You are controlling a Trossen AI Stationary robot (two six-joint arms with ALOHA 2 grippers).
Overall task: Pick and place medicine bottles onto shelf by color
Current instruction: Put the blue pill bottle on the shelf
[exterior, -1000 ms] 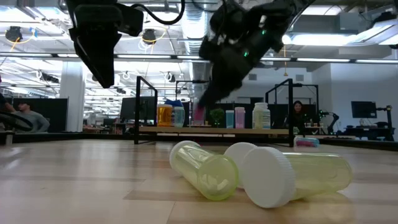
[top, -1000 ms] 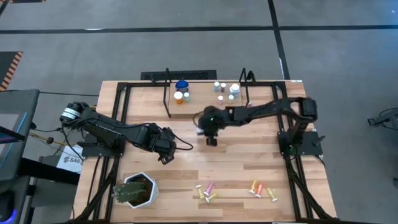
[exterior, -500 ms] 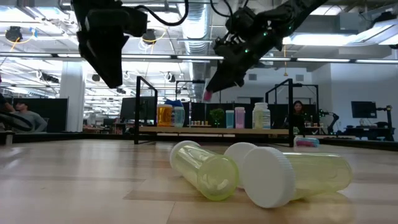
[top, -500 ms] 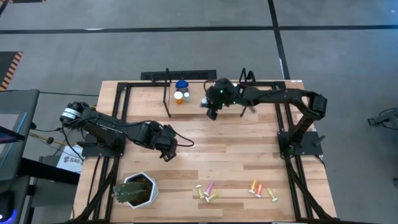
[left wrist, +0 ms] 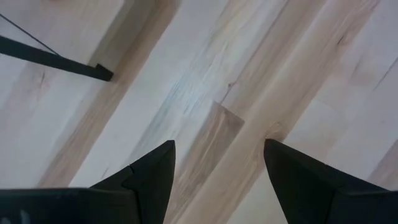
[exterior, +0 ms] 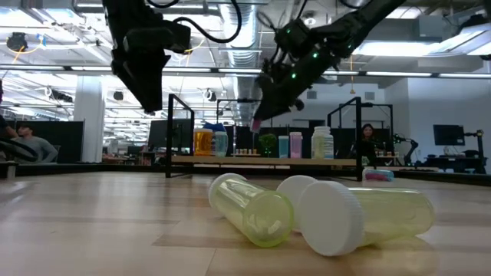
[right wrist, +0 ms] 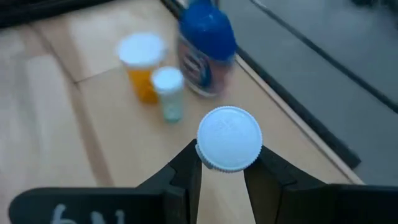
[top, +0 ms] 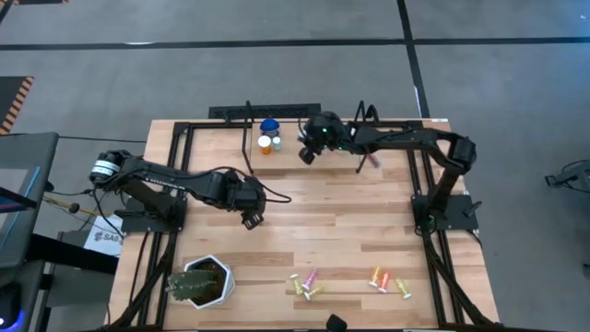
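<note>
**Q:** What are you holding, and where?

**A:** My right gripper [right wrist: 222, 163] is pinching a small bottle [right wrist: 229, 138] with a white ribbed cap. In the low view its body looks pink. I hold it above the shelf [top: 288, 152], a narrow wooden plank between thin black uprights along the far edge of the tabletop [top: 350, 231]. I grip it below the cap, so it hangs upright and can be stood on its base.

**Q:** What is already on the shelf?

**A:** Toward the shelf's left end, an orange bottle [right wrist: 143, 76] with a white cap, a small pale vial [right wrist: 168, 93] and a wider bottle with a blue lid [right wrist: 204, 48] stand close together. More bottles stand toward the right end; from table height I see a pink bottle [exterior: 295, 145] there. My bottle hangs between the two groups. Since the sorting goes by color, I judge it belongs beside the pink one.

**Q:** And your other arm?

**A:** My left gripper [left wrist: 219, 163] hovers over bare wood on the left half of the tabletop, fingers spread, holding nothing. It seems to wait there, out of the way.

**Q:** What remains?

**A:** Several bottles [top: 311, 285] lie on their sides near the front edge, yellowish, pink and orange, well apart from the shelf. A spiky plant [top: 198, 282] sits at the front left corner and is no part of the sorting.
</note>
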